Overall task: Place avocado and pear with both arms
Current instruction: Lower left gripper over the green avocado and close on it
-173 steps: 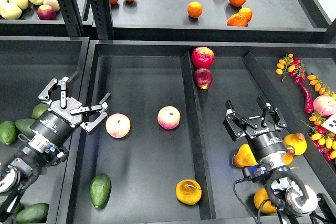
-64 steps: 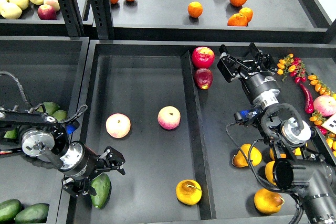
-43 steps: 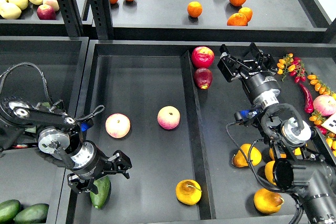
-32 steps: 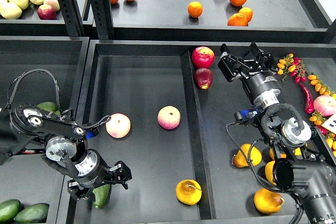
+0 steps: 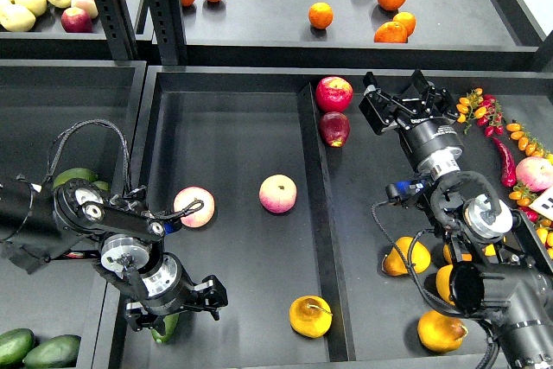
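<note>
The left hand (image 5: 177,307) is down over the avocado (image 5: 164,327) at about 7 o'clock in the middle tray (image 5: 233,144), its fingers spread to either side of the fruit and hiding most of it. The pear (image 5: 310,316) lies at 6 o'clock by the tray's divider. The right hand (image 5: 403,101) hangs at 2 o'clock, fingers apart and empty, beside two red apples (image 5: 333,93).
</note>
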